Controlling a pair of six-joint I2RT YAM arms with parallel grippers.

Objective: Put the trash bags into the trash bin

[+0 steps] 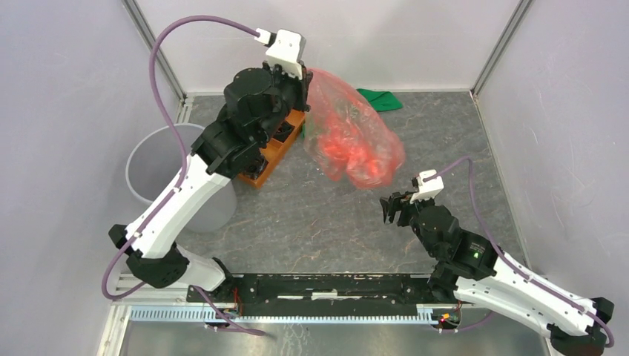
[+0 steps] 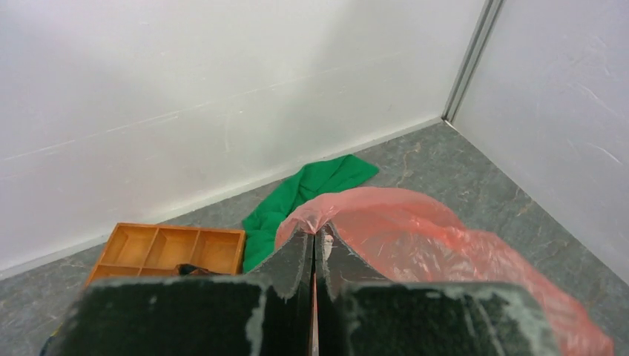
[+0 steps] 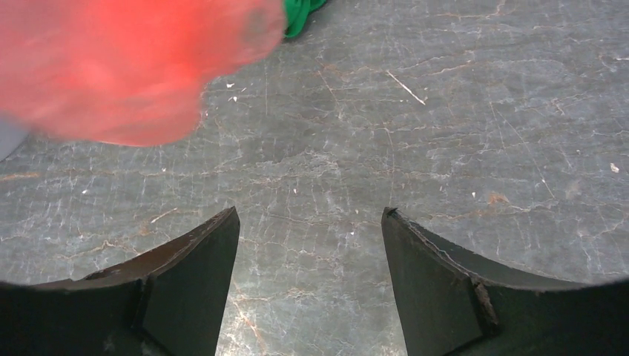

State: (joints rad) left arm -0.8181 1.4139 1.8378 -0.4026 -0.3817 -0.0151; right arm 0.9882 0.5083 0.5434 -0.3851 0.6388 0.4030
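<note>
A loose red-pink translucent trash bag [image 1: 348, 133] hangs in the air near the middle of the table. My left gripper [image 1: 307, 80] is shut on its top edge, and in the left wrist view the pinched film [image 2: 386, 222] bulges past the closed fingertips of the left gripper [image 2: 314, 236]. The bag also shows as a blurred red mass in the right wrist view [image 3: 111, 67]. The round greyish-white trash bin [image 1: 159, 174] stands at the left, partly behind my left arm. My right gripper [image 1: 392, 208] is open and empty, low over the table just below and right of the bag [image 3: 310, 215].
An orange compartment tray [image 1: 276, 148] lies between the bin and the bag, and shows in the left wrist view [image 2: 167, 248]. A green cloth [image 1: 380, 99] lies at the back wall, seen too in the left wrist view [image 2: 308, 193]. Walls enclose the table.
</note>
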